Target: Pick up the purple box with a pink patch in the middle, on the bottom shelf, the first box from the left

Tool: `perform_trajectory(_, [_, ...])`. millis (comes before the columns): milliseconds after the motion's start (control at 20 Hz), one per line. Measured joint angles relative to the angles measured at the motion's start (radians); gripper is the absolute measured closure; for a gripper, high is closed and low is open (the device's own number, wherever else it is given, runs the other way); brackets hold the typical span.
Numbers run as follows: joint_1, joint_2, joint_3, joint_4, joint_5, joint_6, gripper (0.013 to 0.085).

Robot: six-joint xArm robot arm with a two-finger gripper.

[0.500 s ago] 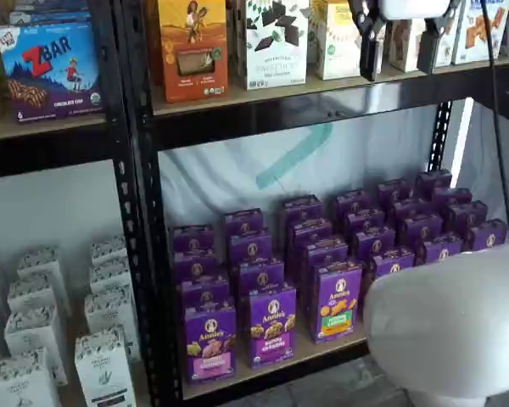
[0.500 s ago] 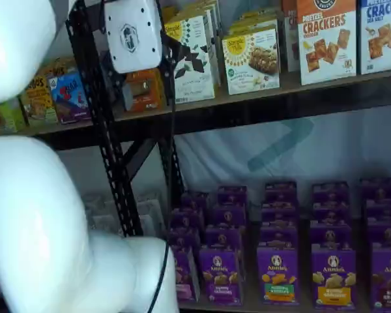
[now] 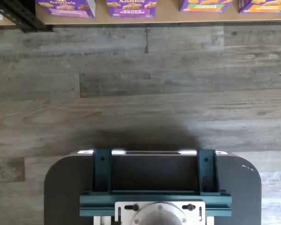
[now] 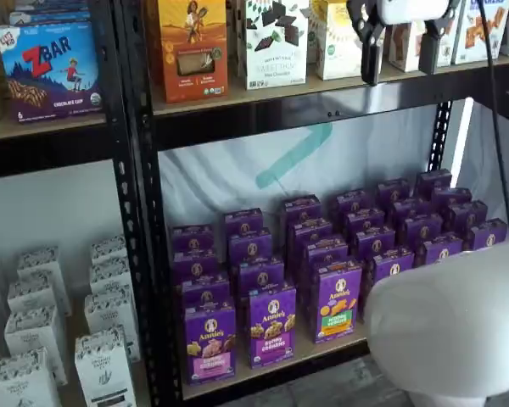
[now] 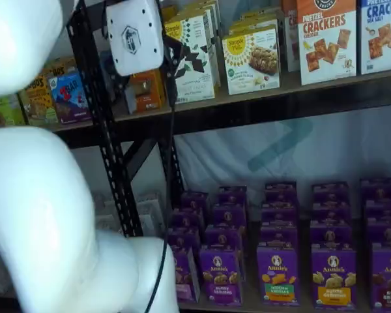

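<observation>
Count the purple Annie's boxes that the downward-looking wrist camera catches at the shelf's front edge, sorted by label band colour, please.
Annie's box with a pink band: 1
Annie's box with a purple band: 1
Annie's box with a green band: 1
Annie's box with an orange band: 1
Total: 4

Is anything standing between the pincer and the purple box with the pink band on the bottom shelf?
Nothing visible blocks it. The pincer hangs open, up level with the higher board; the purple box stands at the front edge of the bottom shelf, front and top exposed.
</observation>
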Motion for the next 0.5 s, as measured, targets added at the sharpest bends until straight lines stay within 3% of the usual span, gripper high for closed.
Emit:
perform_trajectory(300, [0.033,-0.008,0.065,-0.015,-0.07,0.028,0.013])
perform_trajectory(500, [0.028,-0.016,0.14,0.001,-0.128,0.032,0.013])
